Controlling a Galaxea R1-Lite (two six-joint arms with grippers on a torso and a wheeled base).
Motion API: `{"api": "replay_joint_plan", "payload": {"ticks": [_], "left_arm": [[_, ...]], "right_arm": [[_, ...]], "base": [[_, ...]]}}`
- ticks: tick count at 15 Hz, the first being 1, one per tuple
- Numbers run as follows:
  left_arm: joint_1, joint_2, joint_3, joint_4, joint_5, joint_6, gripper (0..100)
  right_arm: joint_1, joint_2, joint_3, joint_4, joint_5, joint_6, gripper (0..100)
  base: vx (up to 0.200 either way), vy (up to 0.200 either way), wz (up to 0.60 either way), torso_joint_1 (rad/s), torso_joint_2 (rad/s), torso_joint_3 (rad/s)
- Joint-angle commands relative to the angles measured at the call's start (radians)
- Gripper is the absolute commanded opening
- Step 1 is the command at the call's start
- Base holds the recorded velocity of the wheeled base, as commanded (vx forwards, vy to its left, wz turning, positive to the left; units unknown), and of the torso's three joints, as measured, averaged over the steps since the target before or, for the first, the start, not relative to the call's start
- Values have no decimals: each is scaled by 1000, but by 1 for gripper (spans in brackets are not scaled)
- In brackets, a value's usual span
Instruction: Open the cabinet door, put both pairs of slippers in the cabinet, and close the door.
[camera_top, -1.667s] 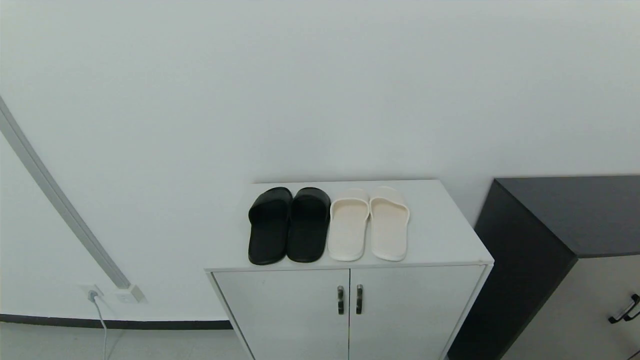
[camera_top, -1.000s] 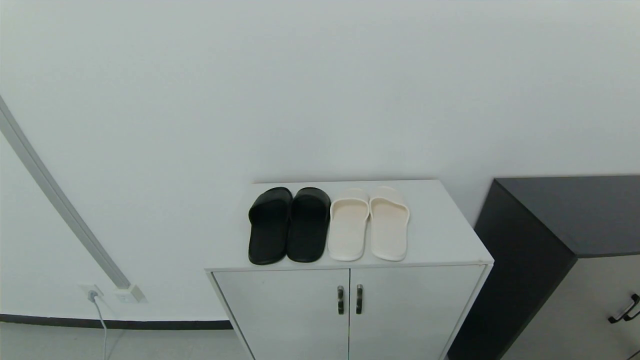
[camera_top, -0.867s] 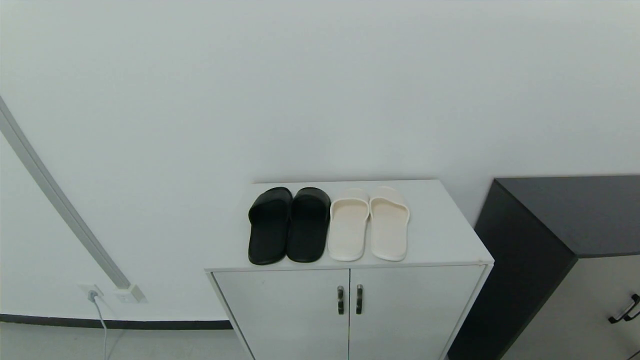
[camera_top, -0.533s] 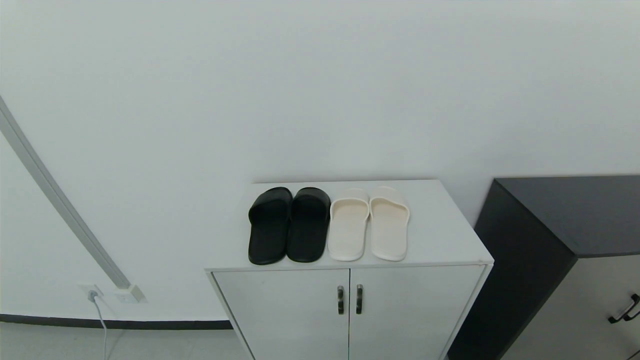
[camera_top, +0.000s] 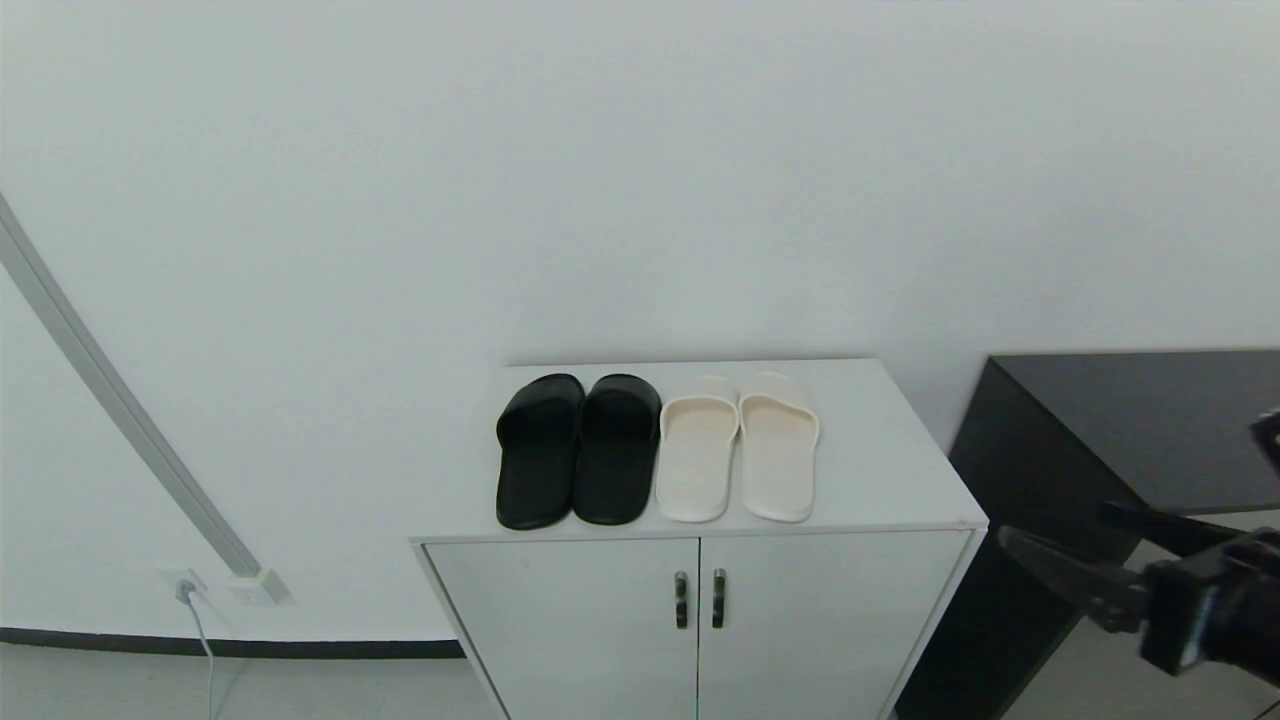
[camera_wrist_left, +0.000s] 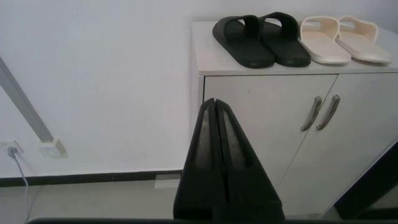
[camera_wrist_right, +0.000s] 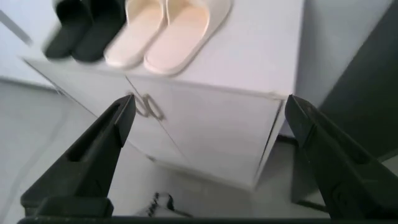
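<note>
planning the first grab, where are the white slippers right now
In the head view the white slippers lie side by side on top of the white cabinet, just right of the black slippers and above its closed right door.

Bright, even, diffuse light; faint soft shadows beneath the slippers (camera_top: 695, 460); wide-angle bowing at the head view's edges.

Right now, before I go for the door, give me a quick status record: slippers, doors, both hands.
black slippers: side by side on the cabinet top, left pair
white slippers: on the same top, right of the black pair
doors: two, both shut
handles: at the centre seam, untouched
right hand: open, empty, off the cabinet's right side, in front of the dark cabinet
left hand: shut, empty, short of the cabinet
progress: no step done yet
</note>
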Motion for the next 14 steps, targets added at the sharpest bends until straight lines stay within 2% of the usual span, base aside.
{"api": "replay_joint_plan", "payload": {"ticks": [1, 4, 9, 14], "left_arm": [[0, 0, 0, 0, 0, 0, 0], [0, 0, 0, 0, 0, -1, 0], [0, 0, 0, 0, 0, 0, 0], [0, 0, 0, 0, 0, -1, 0]], "right_arm": [[129, 223, -116, -17, -79, 26, 100], [186, 401, -278, -17, -194, 106, 100], [236, 636, -510, -17, -346, 127, 100], [226, 899, -784, -10, -457, 127, 100]], "base": [[0, 0, 0, 0, 0, 0], [0, 0, 0, 0, 0, 0], [0, 0, 0, 0, 0, 0], [0, 0, 0, 0, 0, 0]]}}
